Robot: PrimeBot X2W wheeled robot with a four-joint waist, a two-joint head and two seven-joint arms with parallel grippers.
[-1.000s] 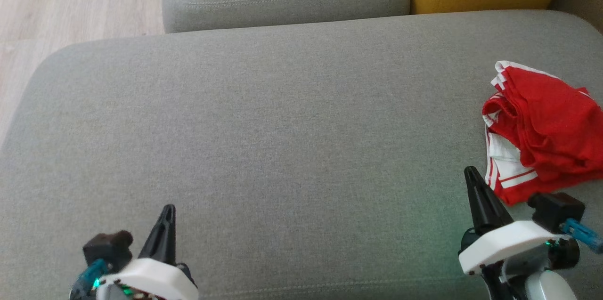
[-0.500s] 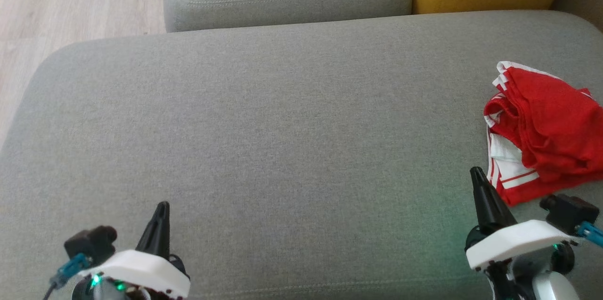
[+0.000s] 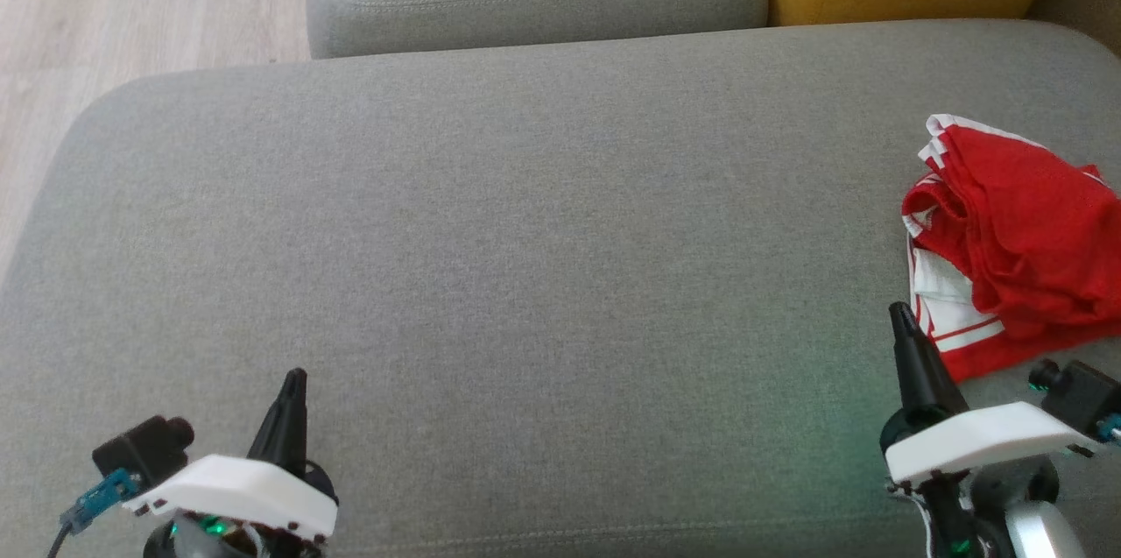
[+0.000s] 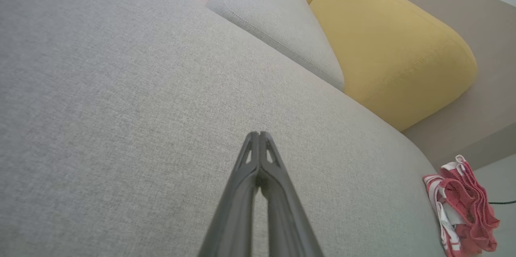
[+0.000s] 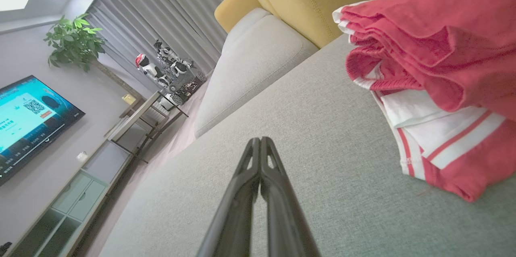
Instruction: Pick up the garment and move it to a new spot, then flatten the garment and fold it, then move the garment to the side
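Garment loosely folded just beside right claw, untouched

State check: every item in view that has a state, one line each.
garment, folded in a loose stack on the seat, not held
left gripper, jaws shut, empty
right gripper, jaws shut, empty, beside the garment, not touching
TV, on
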